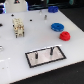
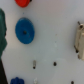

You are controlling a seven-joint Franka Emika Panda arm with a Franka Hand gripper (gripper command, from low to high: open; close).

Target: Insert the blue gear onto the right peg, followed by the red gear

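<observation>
On the white table (image 1: 15,55), toward the exterior view's right, the blue gear (image 1: 58,27) lies flat with the red gear (image 1: 65,35) just beside it, nearer the camera. Well apart from both, close to the near edge, sits the black-framed grey plate (image 1: 46,57) with two thin dark pins standing upright; the right peg (image 1: 51,50) is the one toward the exterior view's right. A pale blocky fixture (image 1: 18,28) stands toward that view's left.

The arm itself cannot be made out in the exterior view. The wrist view looks straight down on the table, showing the blue gear (image 2: 24,30) with its centre hole, the edge of the red gear (image 2: 22,2) and the pale fixture (image 2: 79,40). Of the jaws only a green finger appears there, at the left edge, so their opening cannot be told; nothing shows them holding either gear.
</observation>
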